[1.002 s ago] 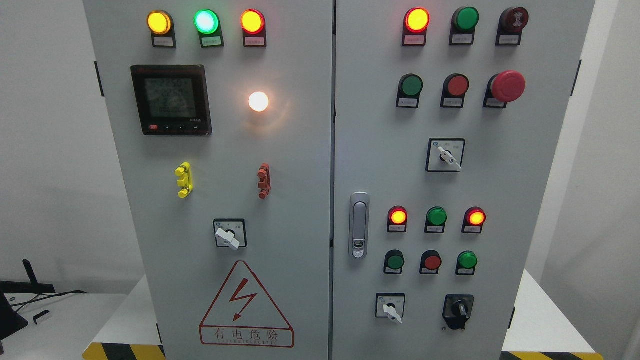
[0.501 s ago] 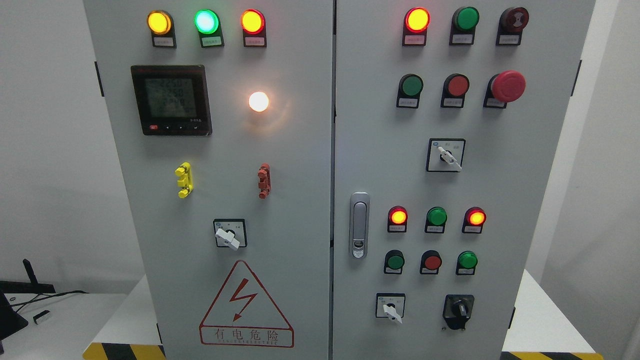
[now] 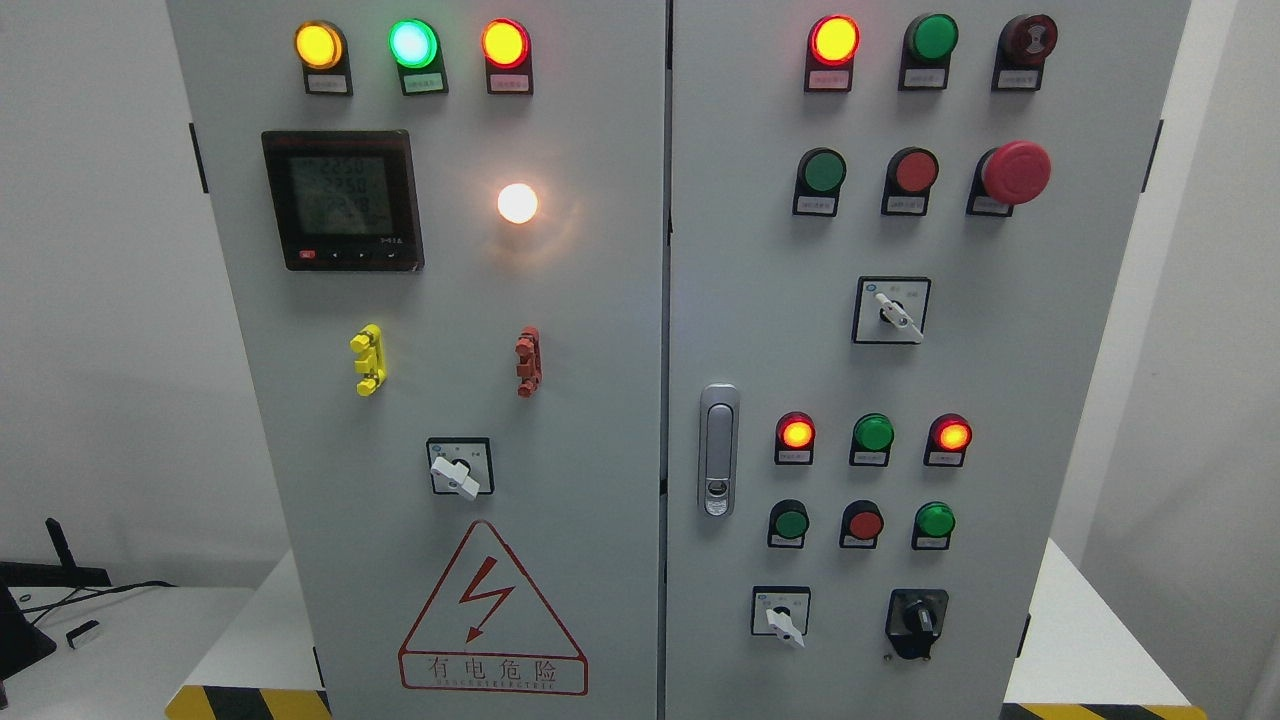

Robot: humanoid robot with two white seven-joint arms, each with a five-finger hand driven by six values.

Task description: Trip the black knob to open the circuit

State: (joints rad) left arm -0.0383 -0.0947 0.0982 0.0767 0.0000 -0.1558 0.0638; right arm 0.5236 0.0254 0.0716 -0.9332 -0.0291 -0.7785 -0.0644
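Black rotary knob (image 3: 917, 621) sits at the lower right of the right-hand door of the grey metal electrical cabinet (image 3: 600, 400), on a black round-cornered base. Its raised grip bar runs nearly vertical, tilted only slightly, so the long axis is close to upright (a small pale mark shows on the grip, too small to read). A tiny screw or hole lies just below and left of the base.

From the head view, to the knob's left is a white-handled selector switch (image 3: 781, 612) on a square plate, its handle pointing down and to the right. Above the knob is a row of three round push buttons, green (image 3: 790, 523), red (image 3: 864, 523) and green (image 3: 935, 520), and above those three round lamps, of which the outer two (image 3: 796, 433) glow orange-red. A silver latch handle (image 3: 718, 450) stands upright near the door seam. A red mushroom-head stop button (image 3: 1015, 172) is high on the right door.

The left door carries a black digital meter (image 3: 343, 200), a lit white lamp (image 3: 517, 203), a yellow clip (image 3: 368, 360), a red clip (image 3: 527, 361) and a triangular red lightning warning sign (image 3: 492, 610).

The cabinet stands on a white surface (image 3: 1080, 640).

Neither robot hand shows in the picture, so whether they are released or clenched cannot be told.
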